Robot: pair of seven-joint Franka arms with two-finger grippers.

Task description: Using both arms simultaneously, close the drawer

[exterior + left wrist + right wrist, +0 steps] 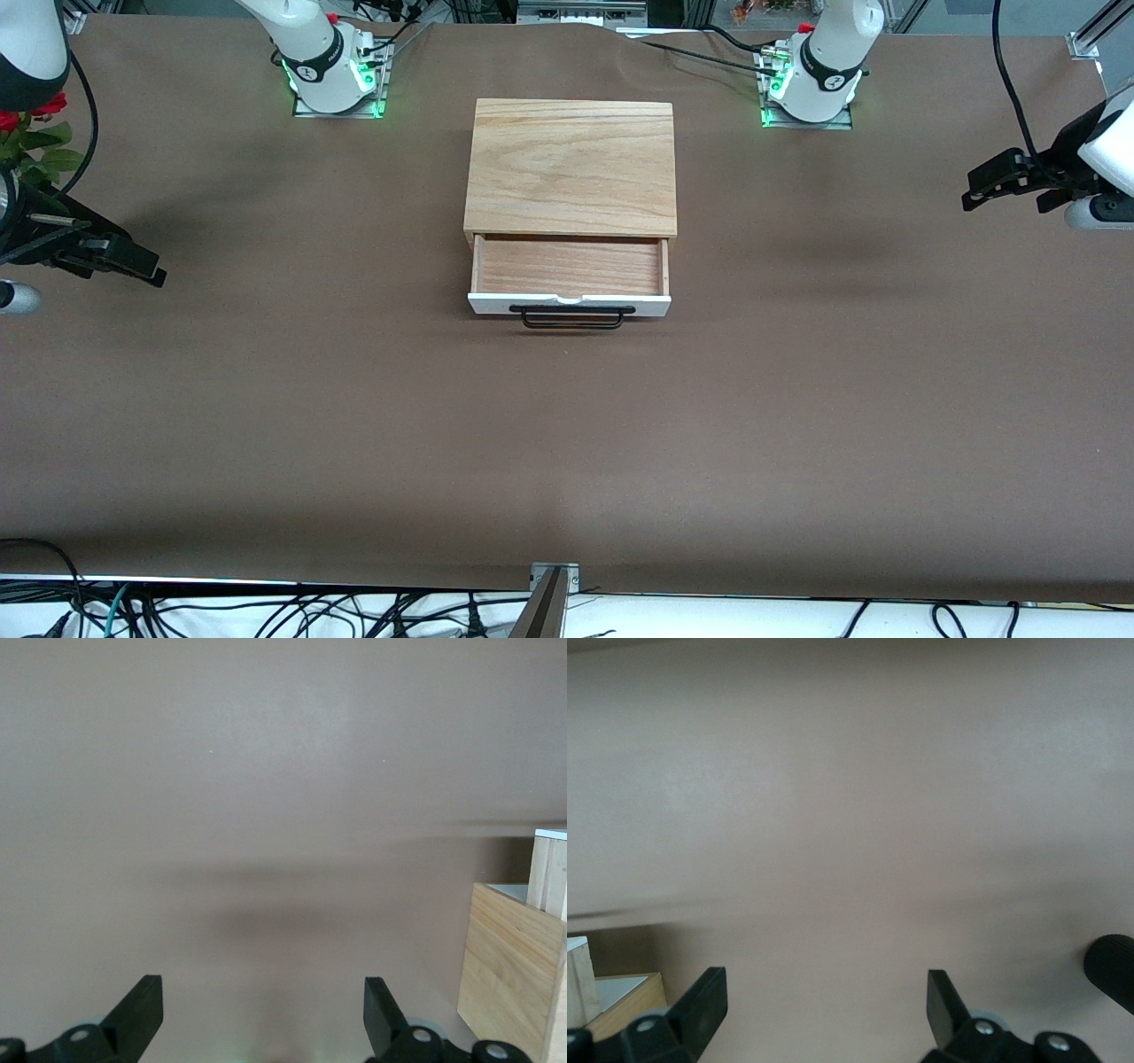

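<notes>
The shallow light-wood drawer (569, 270) with its white front panel and black wire bar handle (574, 317) sits pulled out of the small oak box (571, 168), just above the middle of the front view on the brown worktop (567, 443). Its tray is empty.

Both arms hang far out at the frame's edges, well apart from the drawer. The left claw (979, 189) is at the right edge of the front view, over bare worktop; its wrist view shows the fingers (142, 1010) spread wide and holding nothing, with the box corner at the lower right of that frame. The right claw (146, 266) is at the left edge, likewise released with fingers (707, 999) apart and empty.

The closing has not begun, by my reading. To do it well, each claw should come round to the white panel, one at each end and clear of the handle, meeting it at the same height. Then both should push together, straight toward the box, at an even pace. An uneven push would likely skew the tray and jam it, or slide the whole box along the worktop.
</notes>
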